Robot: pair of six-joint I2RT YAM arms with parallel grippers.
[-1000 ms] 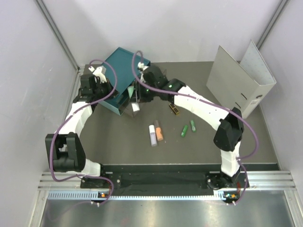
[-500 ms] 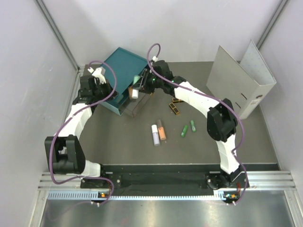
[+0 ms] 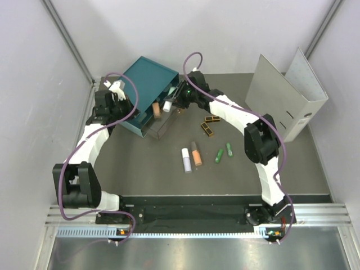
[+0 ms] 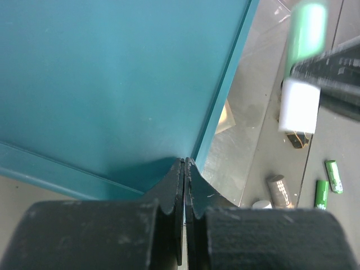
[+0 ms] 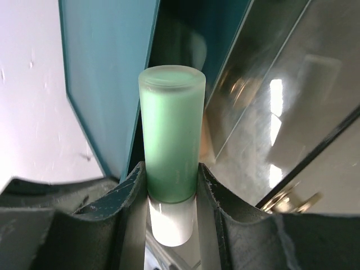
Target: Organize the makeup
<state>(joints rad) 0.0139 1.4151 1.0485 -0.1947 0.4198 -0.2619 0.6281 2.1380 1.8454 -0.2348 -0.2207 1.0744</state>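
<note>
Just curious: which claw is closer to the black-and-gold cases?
Right. The right claw, holding a green tube, is left of the cases; the left claw sits at the teal box.

Green tube [image 4: 306, 31] blurry, edges unclear, in L wrist view.

The box [image 3: 147, 77] is showing solid teal, the binder [image 3: 281, 93] plain grey. The pale green tube [image 5: 171, 140] is wearing a white cap [image 5: 169, 225]. On the dark grey table [image 3: 140, 169], a white tube [image 3: 185, 160], an orange tube [image 3: 196, 154] and a black-and-gold case [image 3: 207, 130] are lying.
</note>
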